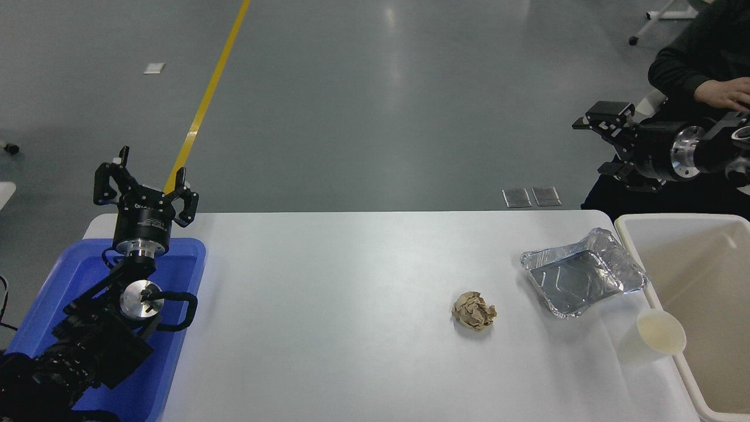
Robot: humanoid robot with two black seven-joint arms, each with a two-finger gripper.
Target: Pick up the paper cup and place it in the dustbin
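The paper cup point(653, 339), small and white with a cream inside, stands upright on the white table near its right edge, right beside the dustbin's rim. The dustbin point(689, 357) is a large cream-white bin at the right, its beige inside showing. My right gripper point(609, 145) is open and empty, held high at the right edge, well beyond the table's far edge and far from the cup. My left gripper point(143, 181) is open, parked level at the left over the blue tray.
A crumpled brown paper ball point(474, 311) lies mid-table. A silver foil tray point(583, 274) lies just behind the cup. A blue plastic tray point(181, 281) sits at the left. A person's hand point(726, 94) and dark sleeve show at the top right.
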